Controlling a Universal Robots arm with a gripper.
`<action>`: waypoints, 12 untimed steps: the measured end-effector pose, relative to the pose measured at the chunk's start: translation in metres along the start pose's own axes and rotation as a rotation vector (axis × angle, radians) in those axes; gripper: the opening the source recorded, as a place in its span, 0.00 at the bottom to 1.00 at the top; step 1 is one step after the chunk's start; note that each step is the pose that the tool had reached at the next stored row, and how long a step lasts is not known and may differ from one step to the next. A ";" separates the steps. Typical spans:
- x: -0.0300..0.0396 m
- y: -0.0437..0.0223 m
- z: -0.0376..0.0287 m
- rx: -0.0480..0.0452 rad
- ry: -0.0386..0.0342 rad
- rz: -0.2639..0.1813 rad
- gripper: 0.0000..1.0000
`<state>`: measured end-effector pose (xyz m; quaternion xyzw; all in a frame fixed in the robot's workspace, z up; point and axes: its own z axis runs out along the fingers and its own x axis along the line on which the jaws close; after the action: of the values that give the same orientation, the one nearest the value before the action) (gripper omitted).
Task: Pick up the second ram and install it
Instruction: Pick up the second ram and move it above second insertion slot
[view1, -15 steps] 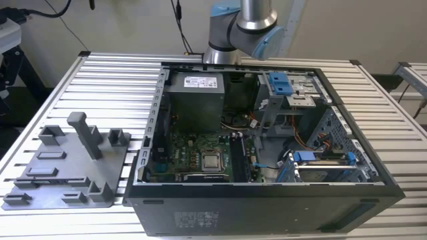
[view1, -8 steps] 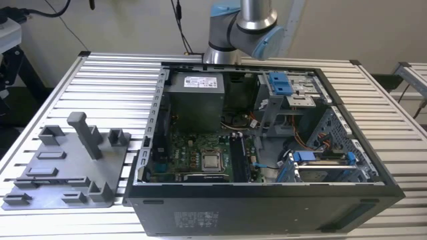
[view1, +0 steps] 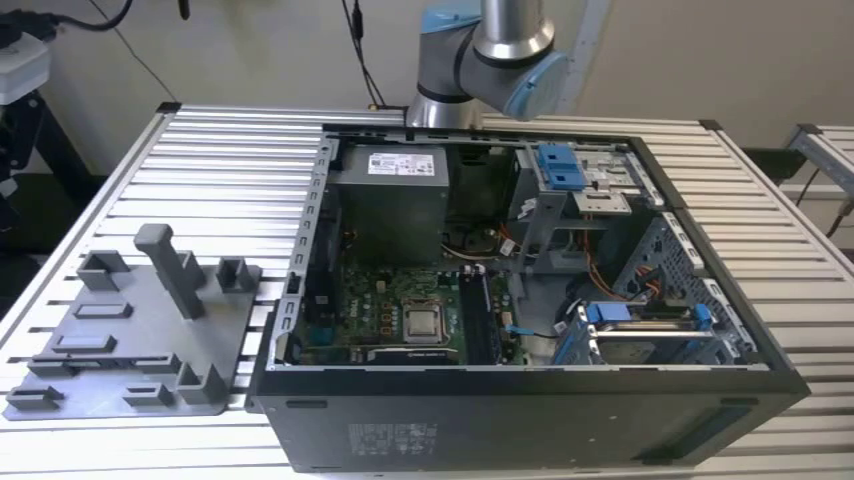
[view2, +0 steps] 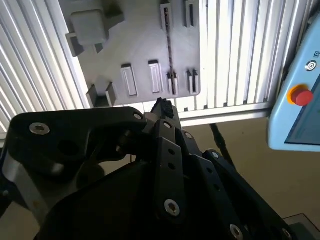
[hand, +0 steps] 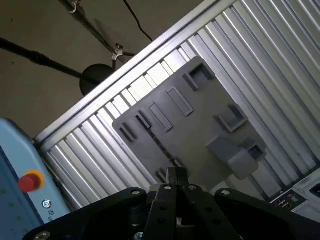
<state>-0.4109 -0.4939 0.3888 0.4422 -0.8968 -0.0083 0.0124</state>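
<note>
Grey plastic tray (view2: 140, 45) lies on the ribbed metal desk (view1: 214, 150). It sits beside the open computer case (view1: 534, 410), on the exterior view's left.

In the second wrist view, the second ram (view2: 170, 50) is a thin dark strip. It stands on its edge in a long slot of that tray.

Your gripper (view2: 162, 106) hangs up above the tray, well apart from the ram and touching nothing. Its fingers (hand: 171, 177) look closed together, with nothing between them.

I think you are at the first step, which is reaching for the ram. It is not picked up yet, so it is not in the case either.

To grab it, I think the fingers must open and turn to line up with the strip's flat sides. Then they must come straight down over it. Go slowly, because the strip is thin and the slot walls sit close beside it.
</note>
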 end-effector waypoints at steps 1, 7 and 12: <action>0.0000 0.0000 0.0000 0.0003 0.0006 -0.016 0.11; 0.0000 0.0000 0.0002 0.0030 0.0048 -0.118 0.11; 0.0001 0.0001 0.0008 0.0055 0.0086 -0.208 0.11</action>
<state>-0.4110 -0.4939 0.3880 0.5328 -0.8461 -0.0052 0.0141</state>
